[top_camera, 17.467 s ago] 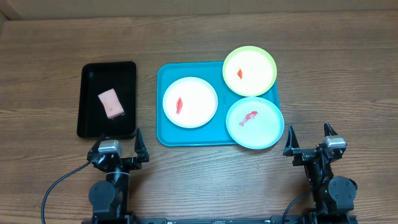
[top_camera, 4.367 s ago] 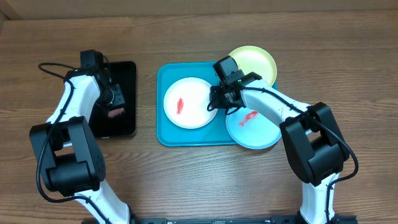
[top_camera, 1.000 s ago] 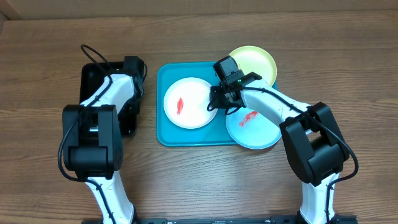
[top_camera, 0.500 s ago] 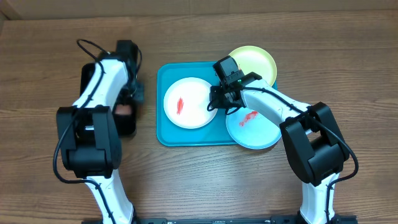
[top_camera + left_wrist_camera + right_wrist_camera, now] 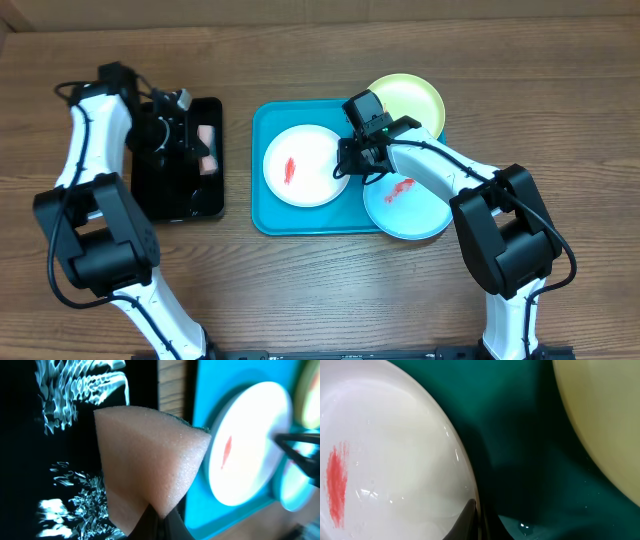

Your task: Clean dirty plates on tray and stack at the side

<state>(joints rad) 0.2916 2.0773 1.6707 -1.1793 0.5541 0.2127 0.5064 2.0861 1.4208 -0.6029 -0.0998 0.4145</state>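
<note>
The turquoise tray point(image 5: 268, 218) lay flat on the desk point(image 5: 320, 290). The white plate point(image 5: 310, 175) rested in its 9 o'clock half, with a red smear left of its centre. The right pincer point(image 5: 347, 168) was closed on this plate's rim at 3 o'clock. The yellow-green plate point(image 5: 412, 98) sat at the tray's 1 o'clock corner, reaching over the rim. The light blue plate point(image 5: 422, 208), smeared red, lay at 4 o'clock, also reaching over the rim.

Both 2-finger grippers are closed. The left arm bows outward, wrist turned right, left gripper point(image 5: 199, 146) pinched shut. The right arm reaches forward-left, right gripper point(image 5: 351, 165) angled down.
</note>
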